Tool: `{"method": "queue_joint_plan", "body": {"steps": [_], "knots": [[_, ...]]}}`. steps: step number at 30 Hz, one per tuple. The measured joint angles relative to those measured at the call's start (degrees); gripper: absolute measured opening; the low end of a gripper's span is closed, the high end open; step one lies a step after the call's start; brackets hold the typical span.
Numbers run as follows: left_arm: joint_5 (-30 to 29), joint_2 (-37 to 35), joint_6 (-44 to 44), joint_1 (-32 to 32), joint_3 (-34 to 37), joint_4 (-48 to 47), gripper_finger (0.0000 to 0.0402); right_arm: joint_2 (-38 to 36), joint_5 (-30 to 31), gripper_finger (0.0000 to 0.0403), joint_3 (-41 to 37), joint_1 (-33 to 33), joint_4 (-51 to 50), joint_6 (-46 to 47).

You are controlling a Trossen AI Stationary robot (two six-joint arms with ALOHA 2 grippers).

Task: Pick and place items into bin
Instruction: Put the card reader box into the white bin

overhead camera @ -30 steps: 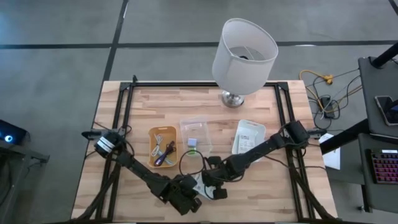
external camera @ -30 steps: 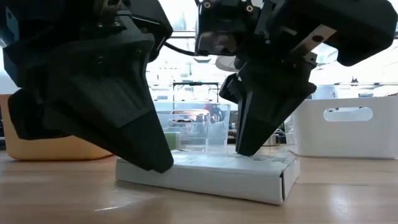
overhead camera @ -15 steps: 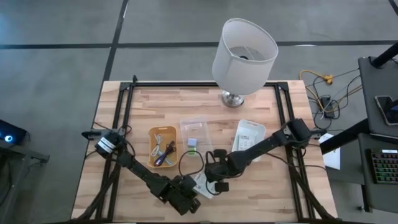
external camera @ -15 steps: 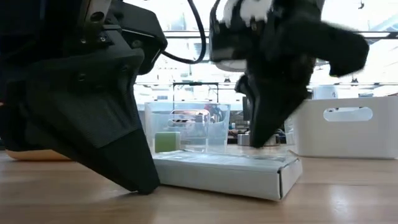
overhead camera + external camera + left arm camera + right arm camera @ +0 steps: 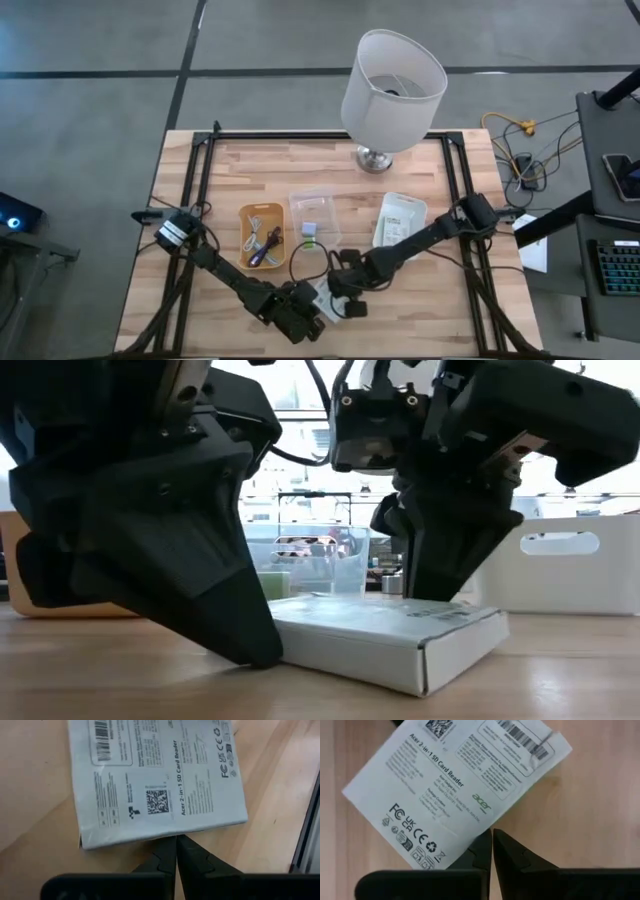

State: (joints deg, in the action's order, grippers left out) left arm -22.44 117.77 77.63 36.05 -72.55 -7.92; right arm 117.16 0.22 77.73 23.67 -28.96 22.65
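Observation:
A flat white box (image 5: 390, 642) printed with small text and barcodes lies on the wooden table near its front edge; it shows in the high view as the white box (image 5: 322, 293) between the two arms. My left gripper (image 5: 176, 840) is shut, its tips at one edge of the box. My right gripper (image 5: 491, 834) is shut too, at the box's opposite edge. In the low view the left gripper (image 5: 262, 653) stands at the box's left end and the right gripper (image 5: 440, 592) at its far side. My left gripper touches the box's edge (image 5: 165, 834) with its shut fingertips, slanting down from the table's near left. The tips rest on the table against the box's left end (image 5: 285, 635). My right gripper meets the box's far edge (image 5: 475, 842) with its shut fingertips, pointing steeply down. Whether the tips rest on the top face or against the side cannot be told.
Behind the box stand an orange tray (image 5: 247, 215) with cables and a purple-handled tool, a clear bin (image 5: 314, 198) with a green block, and a white bin (image 5: 400, 218). A big white lamp (image 5: 392, 80) stands at the far edge. Black rails run down both table sides.
The box has slid toward the table's right and turned about flat on the table. My left gripper has come off the box's left end onto the table beside it. My right gripper swung toward the far side and came back.

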Motion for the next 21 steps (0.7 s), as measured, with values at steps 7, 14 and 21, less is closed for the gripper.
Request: {"method": "queue_joint_plan", "body": {"steps": [7,14,21], "knots": [[1.86,0.03,0.04,0.02,0.00,0.24,0.0000,-0.98,0.30,0.0008,4.89,-0.03,-1.45,-0.62],[0.82,0.13,-0.21,-0.14,0.18,0.50,0.0000,-1.10,-1.28,0.0009,11.62,0.43,-2.81,-0.47],[-0.59,0.16,-0.59,-0.26,0.37,0.39,0.0000,-0.92,-1.98,0.0009,15.16,2.26,-3.24,-0.16]]}}
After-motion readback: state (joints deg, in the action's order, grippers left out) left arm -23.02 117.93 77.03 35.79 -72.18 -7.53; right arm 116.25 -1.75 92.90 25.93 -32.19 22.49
